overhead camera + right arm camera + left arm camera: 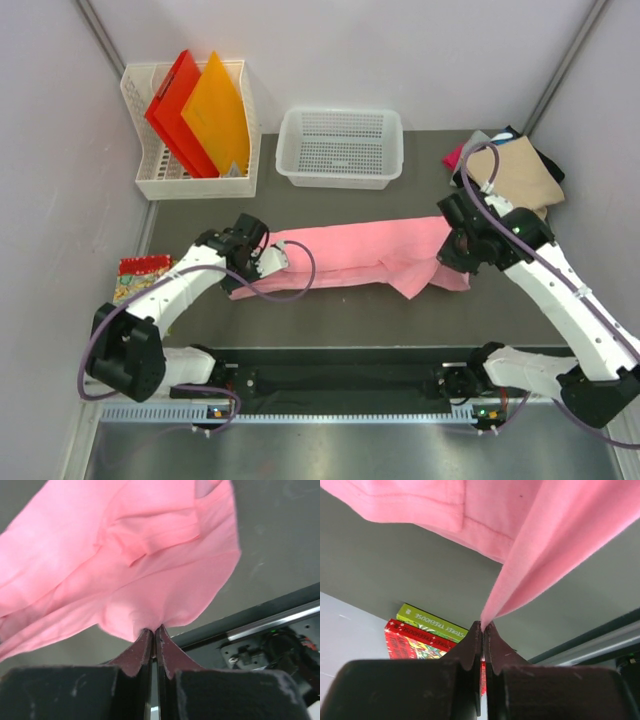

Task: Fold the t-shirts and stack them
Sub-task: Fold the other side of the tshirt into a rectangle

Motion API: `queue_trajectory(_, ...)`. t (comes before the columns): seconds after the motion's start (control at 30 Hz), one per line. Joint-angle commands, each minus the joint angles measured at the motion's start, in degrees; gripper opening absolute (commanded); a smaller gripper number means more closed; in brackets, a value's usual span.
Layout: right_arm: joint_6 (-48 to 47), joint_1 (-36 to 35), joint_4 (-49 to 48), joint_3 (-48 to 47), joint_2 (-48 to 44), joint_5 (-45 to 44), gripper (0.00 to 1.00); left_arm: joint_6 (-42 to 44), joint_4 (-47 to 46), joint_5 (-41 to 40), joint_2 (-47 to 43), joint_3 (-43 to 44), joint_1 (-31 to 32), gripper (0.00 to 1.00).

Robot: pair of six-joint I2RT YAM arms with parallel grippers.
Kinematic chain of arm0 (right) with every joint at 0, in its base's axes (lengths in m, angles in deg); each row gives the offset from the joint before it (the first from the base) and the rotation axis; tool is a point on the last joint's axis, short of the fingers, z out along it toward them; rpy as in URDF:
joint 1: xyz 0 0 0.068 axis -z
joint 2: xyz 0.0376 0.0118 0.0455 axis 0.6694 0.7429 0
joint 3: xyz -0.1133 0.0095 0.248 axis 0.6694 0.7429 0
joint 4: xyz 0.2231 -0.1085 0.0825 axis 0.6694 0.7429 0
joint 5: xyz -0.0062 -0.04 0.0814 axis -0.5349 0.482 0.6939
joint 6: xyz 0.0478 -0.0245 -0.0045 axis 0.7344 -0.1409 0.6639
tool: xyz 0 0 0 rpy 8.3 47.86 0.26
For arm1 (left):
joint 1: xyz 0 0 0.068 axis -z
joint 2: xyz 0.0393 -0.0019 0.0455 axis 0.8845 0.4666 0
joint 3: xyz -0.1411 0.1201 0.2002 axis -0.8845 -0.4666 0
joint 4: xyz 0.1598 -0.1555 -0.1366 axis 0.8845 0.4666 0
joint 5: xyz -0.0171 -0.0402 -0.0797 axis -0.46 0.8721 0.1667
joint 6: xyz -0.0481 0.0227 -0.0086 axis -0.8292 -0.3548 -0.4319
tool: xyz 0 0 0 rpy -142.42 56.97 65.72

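A light pink t-shirt [355,255] lies stretched in a long band across the middle of the dark table. My left gripper [268,258] is shut on its left end; in the left wrist view the cloth [540,540] rises from the pinched fingertips of the gripper [483,625]. My right gripper [455,250] is shut on its right end; in the right wrist view the cloth [150,570] bunches at the closed tips of the gripper [153,629]. Folded shirts, tan [520,178] on top with black and magenta beneath, are stacked at the back right.
A white mesh basket [341,147] stands at the back centre. A white rack [190,165] holds red and orange folders at the back left. Books [138,278] lie at the left edge, also in the left wrist view [420,630]. A rail [340,380] runs along the near edge.
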Motion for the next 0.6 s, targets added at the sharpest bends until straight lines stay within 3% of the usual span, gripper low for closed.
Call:
queue_trajectory(0.0, -7.8, 6.5, 2.3, 0.3, 3.5, -3.9, 0.00, 2.3, -4.2, -1.1, 2.7, 1.3, -1.2, 0.00)
queue_trajectory(0.17, -13.2, 11.8, -2.9, -0.5, 7.6, -2.6, 0.00, 2.7, -6.4, -0.8, 7.6, 4.5, -2.0, 0.00)
queue_trajectory(0.57, -19.1, 16.6, -8.6, -2.4, 13.7, -1.2, 0.00, 2.6, -8.8, -0.4, 20.1, 14.2, -2.1, 0.00)
